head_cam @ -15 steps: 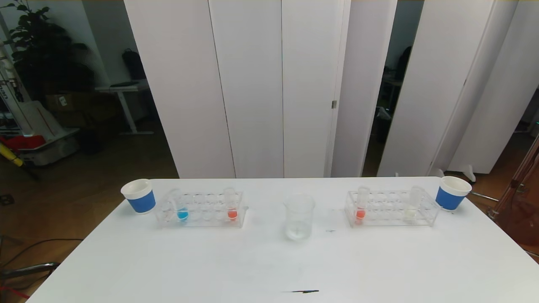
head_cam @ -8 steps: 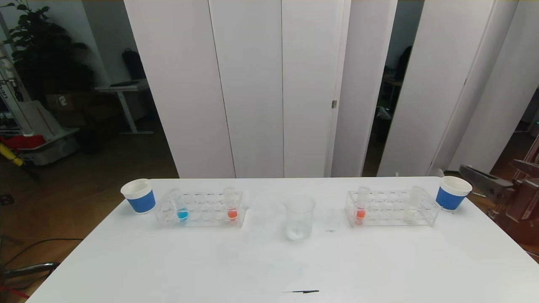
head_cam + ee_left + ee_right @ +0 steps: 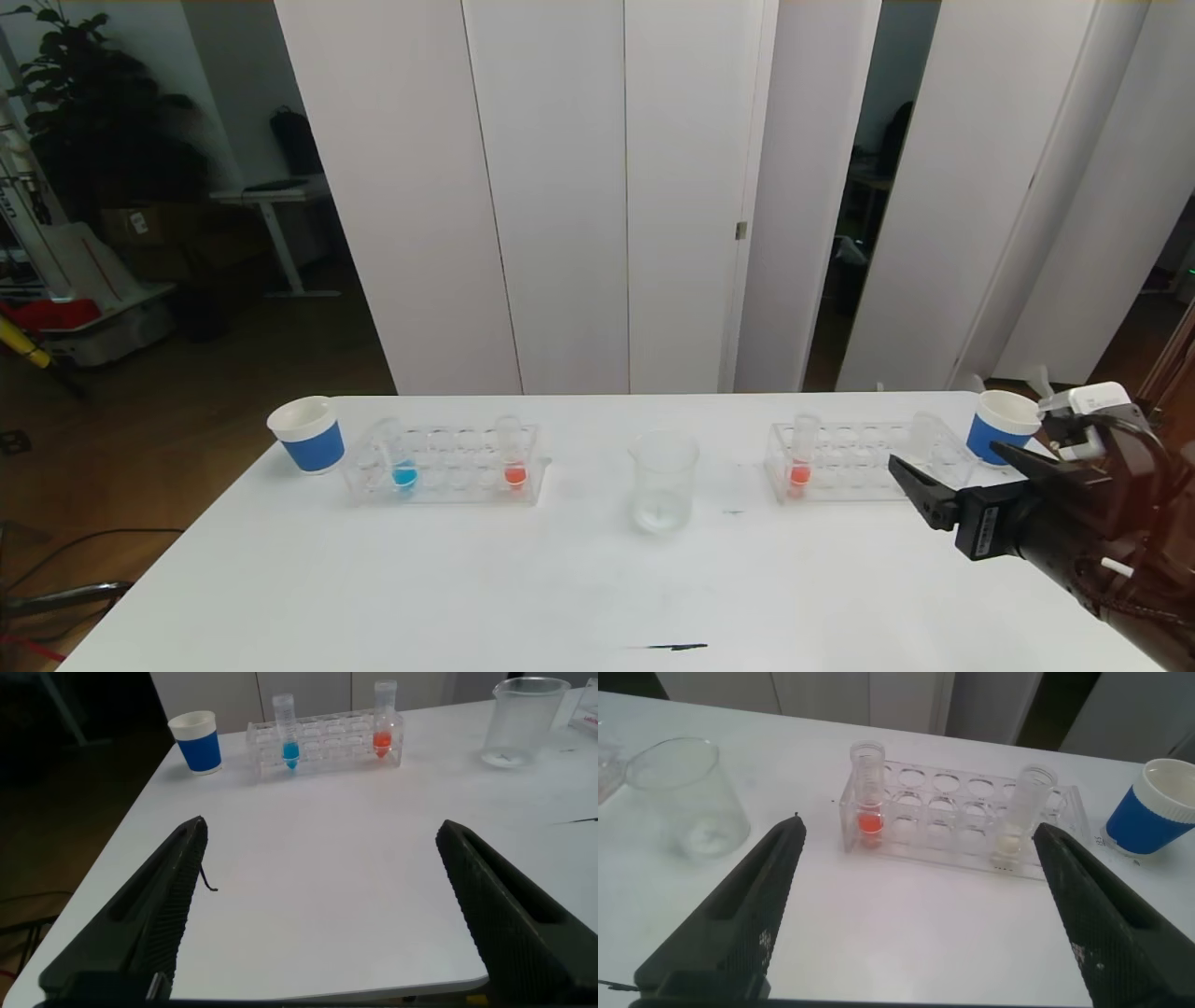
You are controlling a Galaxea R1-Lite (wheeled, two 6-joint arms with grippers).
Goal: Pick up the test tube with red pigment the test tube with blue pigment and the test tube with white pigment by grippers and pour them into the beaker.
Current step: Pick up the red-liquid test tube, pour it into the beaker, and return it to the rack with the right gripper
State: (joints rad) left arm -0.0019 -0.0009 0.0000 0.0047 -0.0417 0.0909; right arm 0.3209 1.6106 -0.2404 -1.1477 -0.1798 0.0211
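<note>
My right gripper (image 3: 952,471), fingers apart, hovers over the white table (image 3: 467,579) near the right rack (image 3: 868,457) holding the white tube (image 3: 1022,812). The blue tube (image 3: 401,457) stands left of the beaker (image 3: 664,481); white panels (image 3: 560,187) behind.

I see the white table (image 3: 523,579) carrying a clear beaker (image 3: 664,481) mid-way along its far edge, a tube rack (image 3: 446,465) toward the far-left corner, another rack (image 3: 864,459) far-right, and a blue-banded cup (image 3: 306,434) and second cup (image 3: 1002,427) at those corners.
</note>
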